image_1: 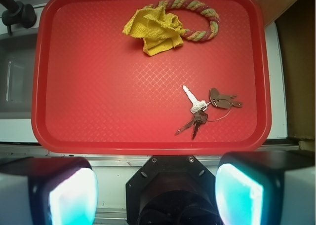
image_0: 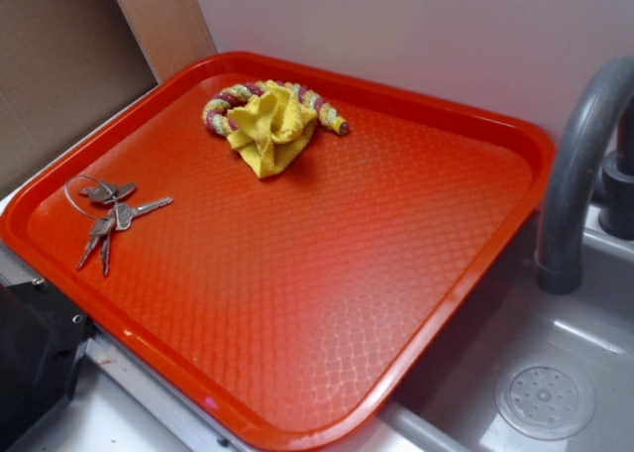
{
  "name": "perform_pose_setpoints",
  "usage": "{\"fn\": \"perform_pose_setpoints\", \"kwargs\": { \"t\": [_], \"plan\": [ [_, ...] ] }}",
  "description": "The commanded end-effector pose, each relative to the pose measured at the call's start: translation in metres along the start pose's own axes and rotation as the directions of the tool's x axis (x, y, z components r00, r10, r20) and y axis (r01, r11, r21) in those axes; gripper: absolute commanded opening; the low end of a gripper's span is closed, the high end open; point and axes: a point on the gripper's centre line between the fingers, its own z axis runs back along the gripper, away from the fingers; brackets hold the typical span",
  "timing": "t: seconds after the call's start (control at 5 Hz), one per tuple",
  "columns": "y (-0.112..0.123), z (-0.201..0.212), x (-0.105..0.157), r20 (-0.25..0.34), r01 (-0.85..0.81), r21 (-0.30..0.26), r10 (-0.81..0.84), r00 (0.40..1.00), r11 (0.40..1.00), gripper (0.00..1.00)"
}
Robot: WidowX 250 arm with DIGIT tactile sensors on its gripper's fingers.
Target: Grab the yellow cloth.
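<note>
Tool (image_1: 155, 193) wide open, empty, hanging back over the tray's (image_1: 39, 87) near edge, cloth not reached. Wrist: yellow cloth (image_1: 153, 30) crumpled at far edge, draped on rope ring (image_1: 202, 20) (risk of snagging rope); keys (image_1: 202, 109) well apart. Exterior: cloth bunched, towel-textured, far corner; tool unseen.

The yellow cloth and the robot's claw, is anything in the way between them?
In the wrist view, only bare red tray lies between the open gripper and the yellow cloth. The keys sit off to the side.
</note>
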Motion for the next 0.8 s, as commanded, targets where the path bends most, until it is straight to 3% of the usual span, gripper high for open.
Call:
{"fn": "perform_pose_setpoints", "kwargs": {
  "t": [0.0, 0.2, 0.4, 0.6],
  "plan": [
    [0.0, 0.0, 0.0, 0.0, 0.0, 0.0, 0.0, 1.0, 1.0, 1.0],
    [0.028, -0.028, 0.048, 0.09, 0.097, 0.102, -0.107, 0.99, 0.99, 1.0],
    [0.031, -0.042, 0.103, 0.225, 0.227, 0.041, -0.23, 0.947, 0.973, 1.0],
    [0.028, -0.084, 0.15, 0.281, 0.346, -0.027, -0.325, 0.903, 0.938, 1.0]
  ]
}}
